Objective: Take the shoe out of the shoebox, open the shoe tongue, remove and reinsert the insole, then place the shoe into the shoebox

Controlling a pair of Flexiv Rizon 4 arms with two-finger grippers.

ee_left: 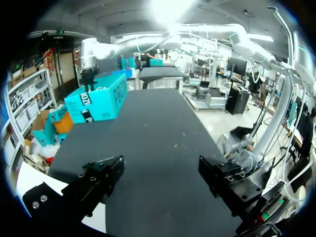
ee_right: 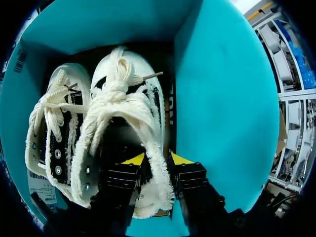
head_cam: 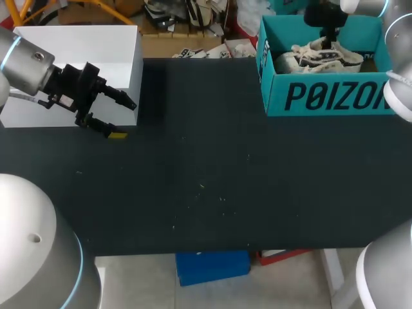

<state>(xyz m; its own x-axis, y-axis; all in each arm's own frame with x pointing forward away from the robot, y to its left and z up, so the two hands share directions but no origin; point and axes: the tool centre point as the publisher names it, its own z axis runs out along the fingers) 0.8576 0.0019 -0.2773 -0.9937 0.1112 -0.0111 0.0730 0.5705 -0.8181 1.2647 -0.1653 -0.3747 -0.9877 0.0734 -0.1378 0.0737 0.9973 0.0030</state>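
Note:
The teal shoebox (head_cam: 322, 96) stands at the table's back right, and a pair of white, frayed canvas shoes (head_cam: 318, 58) lies inside. My right gripper (head_cam: 329, 38) hangs down into the box over the shoes. In the right wrist view it (ee_right: 157, 160) is open, and the frayed side wall of the nearer shoe (ee_right: 121, 108) runs between its yellow tips. The second shoe (ee_right: 52, 128) lies beside it, and the box wall (ee_right: 217, 98) rises on the other side. My left gripper (head_cam: 106, 119) is far off at the table's left, open and holding nothing (ee_left: 160, 180).
A white box (head_cam: 84, 45) stands at the back left, right behind my left gripper. The dark tabletop (head_cam: 206, 180) stretches between the two arms. The shoebox (ee_left: 96, 101) shows far ahead of the left gripper.

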